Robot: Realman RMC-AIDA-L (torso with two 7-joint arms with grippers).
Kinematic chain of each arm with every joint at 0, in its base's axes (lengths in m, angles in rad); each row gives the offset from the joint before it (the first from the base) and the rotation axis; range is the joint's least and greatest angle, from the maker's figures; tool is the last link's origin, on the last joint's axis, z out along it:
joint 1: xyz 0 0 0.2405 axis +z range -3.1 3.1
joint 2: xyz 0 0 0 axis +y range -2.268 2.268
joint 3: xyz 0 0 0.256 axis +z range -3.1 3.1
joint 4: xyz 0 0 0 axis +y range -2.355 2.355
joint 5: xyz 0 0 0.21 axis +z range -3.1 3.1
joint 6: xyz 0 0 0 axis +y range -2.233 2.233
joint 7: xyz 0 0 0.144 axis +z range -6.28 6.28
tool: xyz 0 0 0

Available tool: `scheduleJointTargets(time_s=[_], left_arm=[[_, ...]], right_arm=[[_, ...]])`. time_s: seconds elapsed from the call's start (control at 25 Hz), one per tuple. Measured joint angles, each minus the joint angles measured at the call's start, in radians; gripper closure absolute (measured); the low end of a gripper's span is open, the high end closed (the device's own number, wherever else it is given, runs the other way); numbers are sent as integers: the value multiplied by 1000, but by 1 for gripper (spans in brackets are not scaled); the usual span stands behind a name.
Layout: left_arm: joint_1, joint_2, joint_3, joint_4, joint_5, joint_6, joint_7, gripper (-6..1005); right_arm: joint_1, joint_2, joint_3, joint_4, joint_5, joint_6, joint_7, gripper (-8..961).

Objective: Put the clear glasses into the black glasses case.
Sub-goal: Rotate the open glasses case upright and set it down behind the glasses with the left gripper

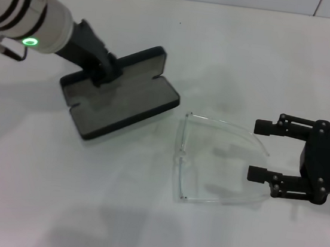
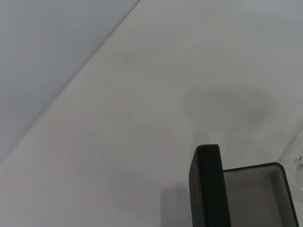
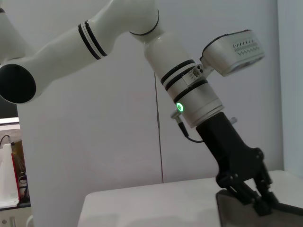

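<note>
While the black glasses case point(image 1: 120, 97) lies open, the left gripper point(image 1: 102, 70) grips it at its hinge — fingers closed on it. Clear glasses point(image 1: 217, 160) unpacked on worktop point(image 1: 251, 62) — right gripper point(image 1: 260, 150), fingers apart, just beside the temples.

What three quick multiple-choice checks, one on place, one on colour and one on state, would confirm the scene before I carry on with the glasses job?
1. Where do the clear glasses lie?
A. Inside the case
B. On the table between the case and the right gripper
C. Held in the left gripper

2. What colour is the lining of the black glasses case?
A. Grey
B. Red
C. Yellow

3. How does the right gripper stand?
A. Shut on the glasses
B. Open, holding nothing
C. Shut on the case

Answers:
1. B: the head view shows the glasses on the white table, beside the case, with the temple tips pointing toward the right gripper.
2. A: the open halves show a grey inside.
3. B: its fingers are spread apart with nothing between them, while the left gripper is at the case.
</note>
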State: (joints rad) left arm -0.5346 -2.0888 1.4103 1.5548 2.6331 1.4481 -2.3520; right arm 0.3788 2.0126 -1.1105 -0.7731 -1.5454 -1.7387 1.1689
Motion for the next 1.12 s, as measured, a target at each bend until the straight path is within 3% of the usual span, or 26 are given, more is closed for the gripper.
scheduleJointTargets(time_s=[0.28,0.56,1.12], left_arm=[[11,0,113,0,21,-184,175,789],[-39,-1,228,-87,107,-270,224,789],[-108,-2,269,-215,-26,-414,318,789]], right_arm=[[1,1,0,11,3,-18,0,207],[4,2,0,25,6,-30,0,208],[8,5,-2,49,20,-44,-2,210]])
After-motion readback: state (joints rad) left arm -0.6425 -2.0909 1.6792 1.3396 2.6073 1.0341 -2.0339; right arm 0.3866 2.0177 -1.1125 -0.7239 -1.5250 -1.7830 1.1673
